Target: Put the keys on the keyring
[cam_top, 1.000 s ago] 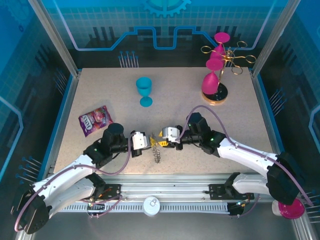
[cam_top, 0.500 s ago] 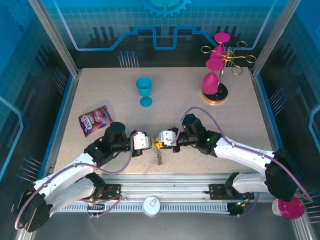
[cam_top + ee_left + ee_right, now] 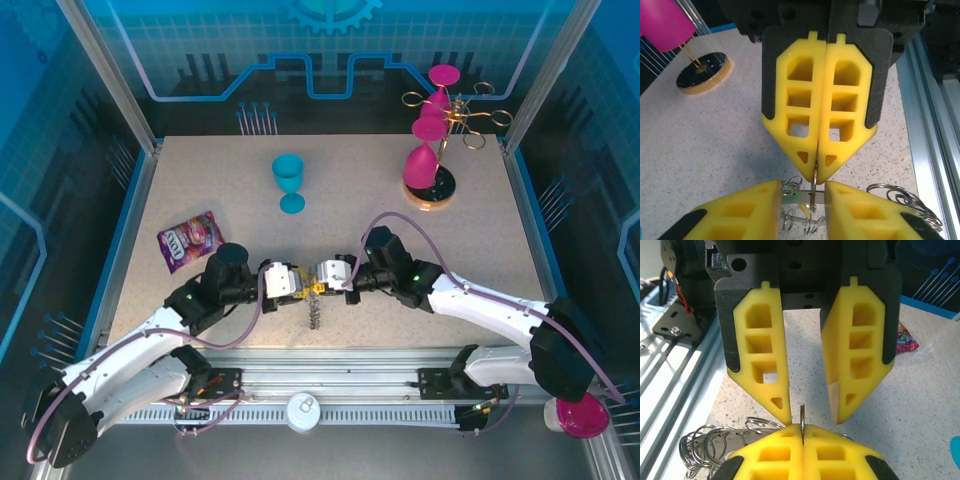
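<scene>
We see the two pincers meeting tip to tip near the front edge of the table [image 3: 470, 240], with the task's things bunched right between them. The right pincer [image 3: 802, 434] is pressed fully closed, its yellow pads flat against each other. Pinched in their seam is a thin metal strip [image 3: 802, 415] that stands up edge-on. Whether that strip is a key blade or one loop of the ring, we cannot tell.

The left pincer [image 3: 803, 194] faces it with its jaws partly apart and has hold of nothing that we can make out. The metal strip sits in the gap between its fingers [image 3: 745, 210], closer to one pad than the other. We cannot say if it touches.

The keyring [image 3: 315, 306] hangs as a dark coil of wire loops just below the two sets of tips, trailing toward the near edge. In the left wrist view its loops spill out beside and under the left pincer's pads. Of the keys [image 3: 796, 196] we catch a pale green sliver low in that same gap, just beside the strip.
</scene>
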Controlling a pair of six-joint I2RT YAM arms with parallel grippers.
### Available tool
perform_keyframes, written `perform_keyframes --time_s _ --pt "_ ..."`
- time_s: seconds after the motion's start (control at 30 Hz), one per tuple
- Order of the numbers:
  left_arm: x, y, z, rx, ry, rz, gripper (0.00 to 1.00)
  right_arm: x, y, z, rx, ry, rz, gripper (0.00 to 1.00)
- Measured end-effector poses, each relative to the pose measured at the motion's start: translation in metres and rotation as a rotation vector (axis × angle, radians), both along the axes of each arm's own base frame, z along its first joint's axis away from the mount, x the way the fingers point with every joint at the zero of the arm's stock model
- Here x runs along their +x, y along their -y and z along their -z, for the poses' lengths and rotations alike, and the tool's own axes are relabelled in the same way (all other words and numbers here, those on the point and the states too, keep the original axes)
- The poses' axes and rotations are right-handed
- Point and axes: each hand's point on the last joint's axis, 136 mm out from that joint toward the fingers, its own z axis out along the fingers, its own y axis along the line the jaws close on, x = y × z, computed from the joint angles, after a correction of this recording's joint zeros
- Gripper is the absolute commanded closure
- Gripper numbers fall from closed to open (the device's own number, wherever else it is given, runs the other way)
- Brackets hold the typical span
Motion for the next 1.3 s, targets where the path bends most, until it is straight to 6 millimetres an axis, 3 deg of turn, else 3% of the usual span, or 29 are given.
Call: perform_keyframes --time_s 0.47,0.67,0.97,1.03,1.1,1.13,1.3 --pt "-0.004 0.001 -0.008 -0.062 -0.016 -0.006 0.70 -0.012 0.001 -0.020 0.136 -0.112 -0.063 1.00" --pt "-0.005 0.003 -0.012 -0.078 -0.008 0.004 0.75 -0.011 -0.001 -0.026 0.165 -0.118 -0.063 1.00" --pt "-0.007 0.003 -0.009 -0.080 -0.027 0.006 0.99 -0.007 -0.004 -0.025 0.178 -0.128 -0.053 1.00" --pt "-0.007 0.002 -0.008 -0.076 -0.023 0.008 1.00 -0.007 -0.004 -0.023 0.173 -0.128 -0.050 1.00" --pt "-0.007 0.002 -0.007 -0.072 -0.018 0.008 1.00 -0.005 -0.003 -0.020 0.164 -0.126 -0.043 0.83" --pt "-0.007 0.002 -0.006 -0.068 -0.016 0.007 1.00 -0.005 -0.002 -0.019 0.156 -0.122 -0.040 0.79" --pt "-0.004 -0.002 0.000 -0.034 -0.012 -0.012 1.00 -0.002 0.010 -0.007 0.077 -0.095 0.004 0.74"
